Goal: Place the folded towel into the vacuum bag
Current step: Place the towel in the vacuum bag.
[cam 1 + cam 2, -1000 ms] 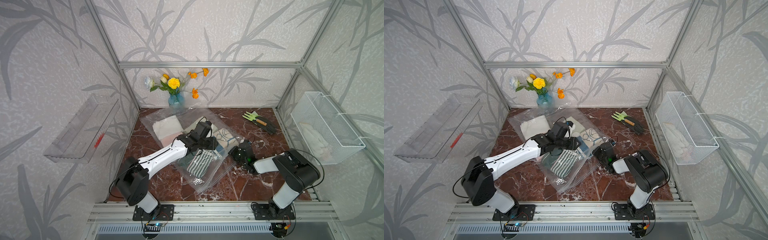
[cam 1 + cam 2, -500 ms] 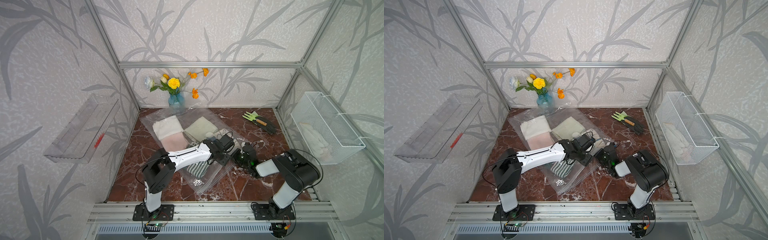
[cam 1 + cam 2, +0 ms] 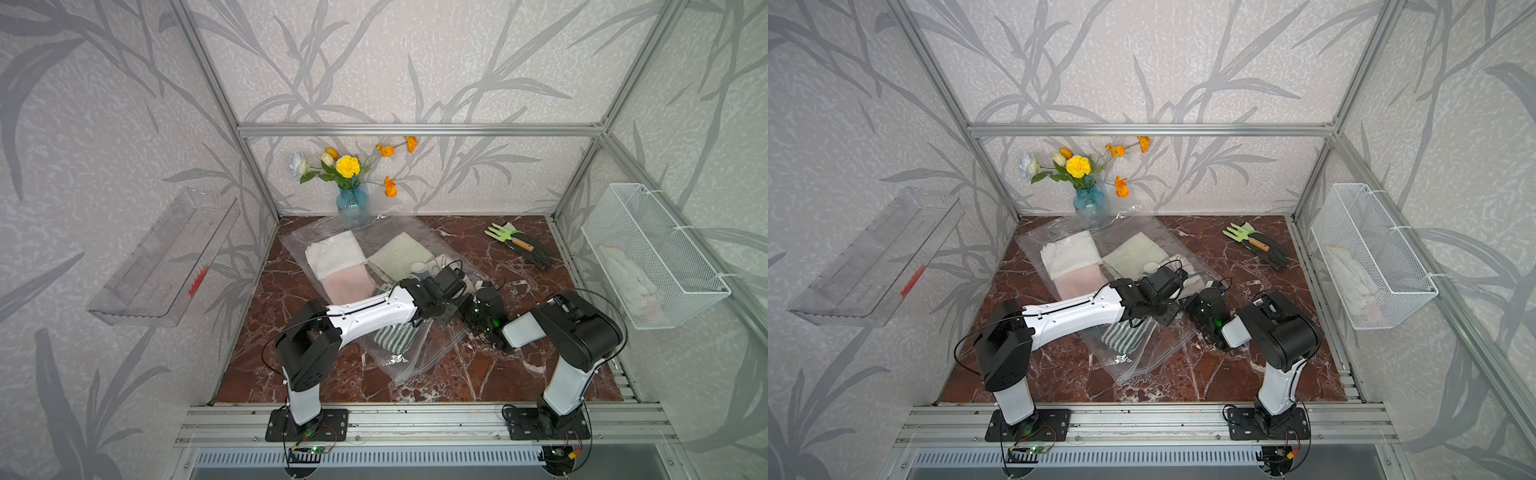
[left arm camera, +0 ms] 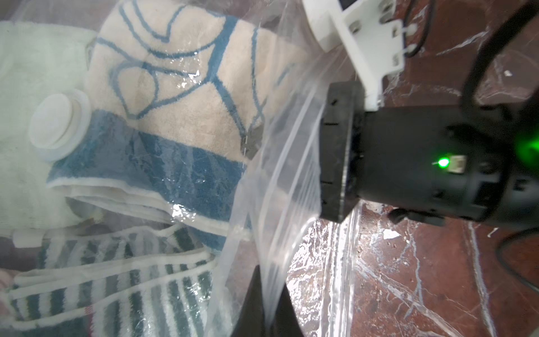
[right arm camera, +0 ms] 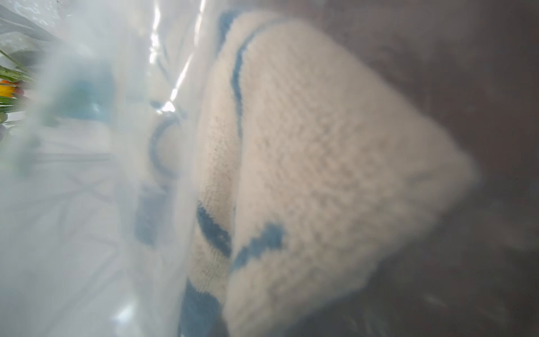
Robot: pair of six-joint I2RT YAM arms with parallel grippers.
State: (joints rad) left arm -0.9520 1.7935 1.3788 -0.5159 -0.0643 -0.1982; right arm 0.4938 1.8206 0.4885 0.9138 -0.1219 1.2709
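A clear vacuum bag [image 3: 419,357] lies on the red marble tabletop [image 3: 498,374], seen in both top views, with the two robot arms meeting at its edge on the robot's right. The folded towel [image 4: 175,96], cream with blue lines and a blue band, lies inside the bag under the crinkled film. In the left wrist view it touches the round white valve cap [image 4: 57,125]. The badly blurred right wrist view shows one corner of the towel bare beside the plastic, at the bag's mouth. The left gripper [image 3: 451,311] reaches across the bag with its claw pressed together, apparently pinching the loose lip of film that runs between its dark fingers [image 4: 246,312] in the left wrist view. The right gripper [image 3: 469,306] sits low over the table just beside it, nose against the plastic. Whether its claw is spread or pressed together cannot be told, since film and towel hide the tips. Three more folded cloths share the bag: a green-and-white striped towel [image 3: 395,337] nearest the arms' bases, and a white-and-pink towel [image 3: 338,259] and a pale green towel [image 3: 399,253] farther back. Behind the bag stands a blue glass vase [image 3: 352,201] of yellow and orange flowers. A green garden fork [image 3: 500,233] rests on black gloves [image 3: 536,254] near the table's far right corner. A white wire basket [image 3: 665,249] hangs on the right wall and a clear plastic shelf [image 3: 166,257] on the left.
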